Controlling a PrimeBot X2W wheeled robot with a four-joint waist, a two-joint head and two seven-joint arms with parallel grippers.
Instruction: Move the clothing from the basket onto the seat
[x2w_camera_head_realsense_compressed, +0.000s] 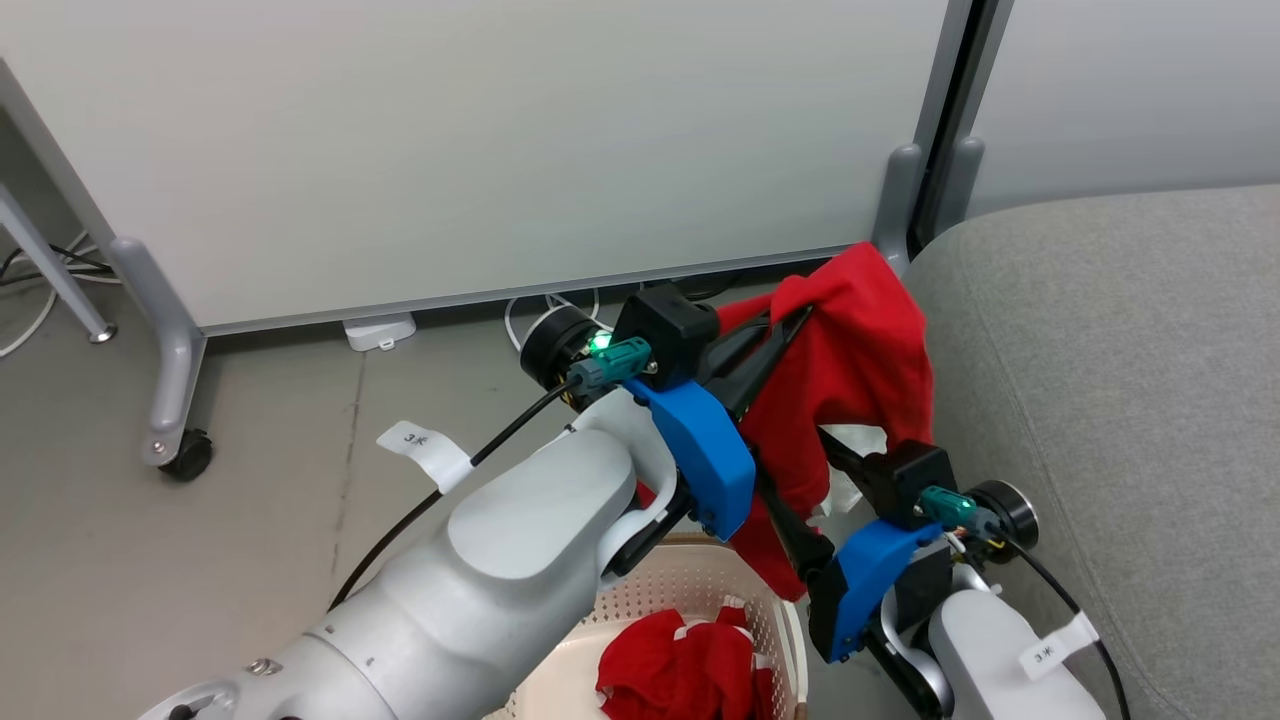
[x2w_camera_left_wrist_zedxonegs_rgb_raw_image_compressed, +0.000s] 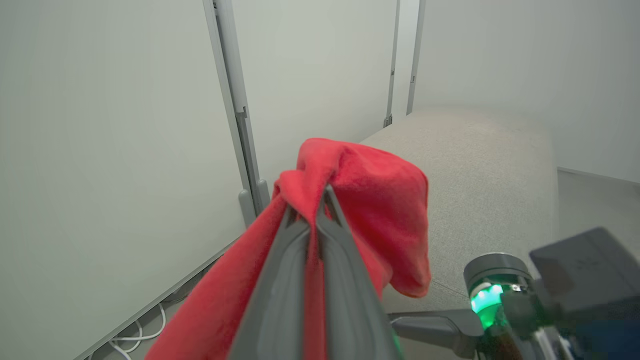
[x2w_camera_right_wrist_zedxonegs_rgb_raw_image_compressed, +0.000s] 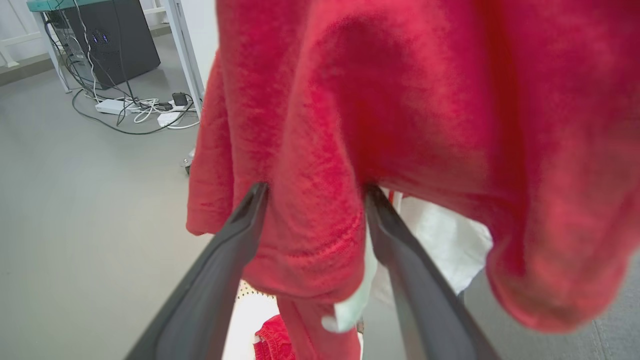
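We pinch the clothing (x2w_camera_left_wrist_zedxonegs_rgb_raw_image_compressed: 372, 200) in our left claw (x2w_camera_left_wrist_zedxonegs_rgb_raw_image_compressed: 309, 201); our right claw (x2w_camera_right_wrist_zedxonegs_rgb_raw_image_compressed: 316, 190) stands wide around it. Its tail, seemingly low, could snag the basket (x2w_camera_head_realsense_compressed: 688, 586) before the seat (x2w_camera_head_realsense_compressed: 1120, 380).

From the head, we are looking forward and down at the basket (x2w_camera_head_realsense_compressed: 655, 600), the seat (x2w_camera_head_realsense_compressed: 1100, 350) and the floor (x2w_camera_head_realsense_compressed: 250, 520). The left wrist camera is facing the seat, and the right one is facing the floor. Both are seeing the same clothing (x2w_camera_head_realsense_compressed: 860, 350) from very near.
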